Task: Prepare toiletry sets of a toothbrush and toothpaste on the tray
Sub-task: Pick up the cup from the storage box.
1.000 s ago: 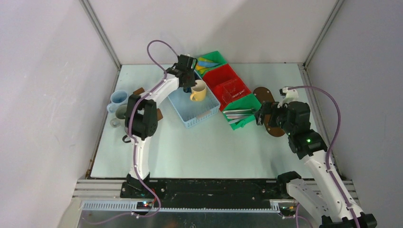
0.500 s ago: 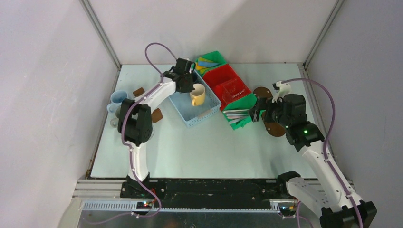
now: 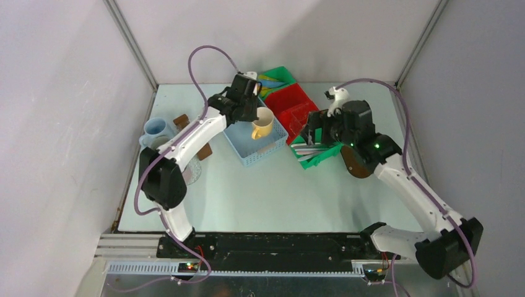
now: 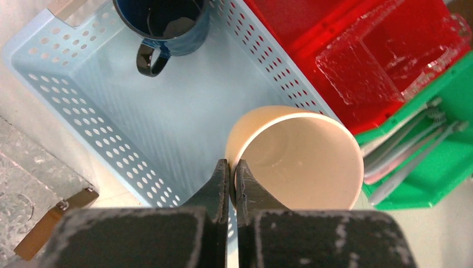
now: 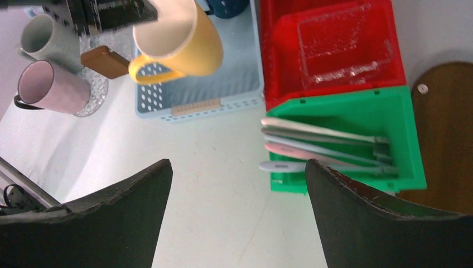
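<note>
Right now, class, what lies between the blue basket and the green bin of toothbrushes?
The red bin, holding a clear plastic box, sits between the basket and green bin, shown in the right wrist view.

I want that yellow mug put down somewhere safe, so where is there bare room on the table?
Bare table runs between the arm bases and the blue basket. The oval tray is empty, though the right arm hangs above it. Crowded: the left edge with mugs, and the far red and green bins.
</note>
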`<control>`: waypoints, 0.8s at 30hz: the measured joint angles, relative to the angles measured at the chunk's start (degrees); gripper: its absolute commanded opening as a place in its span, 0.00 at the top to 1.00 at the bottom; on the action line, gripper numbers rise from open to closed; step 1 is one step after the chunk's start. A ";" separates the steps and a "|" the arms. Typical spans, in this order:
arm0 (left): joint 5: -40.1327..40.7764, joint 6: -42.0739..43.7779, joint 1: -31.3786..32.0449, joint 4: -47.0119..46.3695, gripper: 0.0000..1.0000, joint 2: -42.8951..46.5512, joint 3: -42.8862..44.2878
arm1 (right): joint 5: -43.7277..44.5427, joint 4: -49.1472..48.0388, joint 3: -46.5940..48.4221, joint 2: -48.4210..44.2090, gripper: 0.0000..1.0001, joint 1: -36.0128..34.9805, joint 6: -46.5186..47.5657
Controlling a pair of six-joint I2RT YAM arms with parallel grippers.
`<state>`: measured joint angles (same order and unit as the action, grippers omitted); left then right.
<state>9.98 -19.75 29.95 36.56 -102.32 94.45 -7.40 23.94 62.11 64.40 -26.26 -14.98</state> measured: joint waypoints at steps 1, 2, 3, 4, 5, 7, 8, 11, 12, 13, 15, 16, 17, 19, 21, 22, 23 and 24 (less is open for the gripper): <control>0.48 0.44 0.76 0.55 1.00 0.59 0.00 | 0.17 0.09 1.51 1.70 0.10 -0.70 0.00; 1.14 0.85 1.68 1.09 1.00 1.18 0.00 | 0.39 0.37 3.13 3.28 0.11 -1.36 0.00; 1.73 1.33 2.56 1.57 1.00 1.70 -0.02 | 0.59 0.68 4.81 5.03 0.12 -2.05 0.02; 2.19 1.73 3.37 1.92 1.00 2.08 -0.02 | 0.81 1.11 6.08 6.16 0.13 -2.47 0.09; 2.64 2.12 4.22 2.23 1.00 2.51 -0.02 | 0.83 1.49 7.45 7.50 0.14 -2.93 0.11; 3.63 2.69 5.92 2.99 1.00 3.23 -0.02 | 0.98 2.25 10.21 10.05 0.16 -3.74 0.17; 3.98 2.97 6.64 3.34 1.00 3.54 -0.02 | 1.03 2.40 11.17 10.97 0.16 -4.04 0.22; 5.40 3.89 9.11 4.35 1.00 4.37 -0.02 | 1.09 3.91 14.08 14.12 0.19 -5.25 0.39; 5.92 4.07 9.86 4.66 1.00 4.52 -0.02 | 1.14 4.48 14.82 14.93 0.20 -5.57 0.42; 6.34 4.33 10.45 4.83 1.00 4.68 0.00 | 1.18 4.90 15.45 15.82 0.21 -5.95 0.44; 6.99 4.76 11.72 5.25 1.00 4.92 0.00 | 1.16 5.62 16.52 17.40 0.24 -6.58 0.48; 7.23 4.81 12.13 5.42 1.00 4.98 0.00 | 1.18 6.10 17.16 18.38 0.24 -6.88 0.52; 7.52 4.83 12.66 5.66 1.00 5.07 0.00 | 1.22 6.43 17.64 19.12 0.26 -7.08 0.52; 7.87 4.83 13.38 6.23 1.00 5.29 0.00 | 1.42 6.97 18.67 21.00 0.28 -7.58 0.55; 8.00 4.81 14.01 6.56 1.00 5.64 0.00 | 1.70 7.30 19.04 22.36 0.30 -7.98 0.52; 8.17 4.81 14.27 6.58 1.00 5.81 0.00 | 1.81 7.34 19.06 23.02 0.31 -8.17 0.52; 8.37 4.79 14.51 6.58 1.00 6.01 0.00 | 2.14 7.37 19.06 23.67 0.33 -8.37 0.52; 8.52 4.76 14.69 6.56 1.00 6.14 0.00 | 2.43 7.43 19.08 24.28 0.34 -8.61 0.52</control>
<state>18.50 -14.98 44.64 43.11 -96.18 94.45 -4.97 31.38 81.19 88.68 -34.87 -14.46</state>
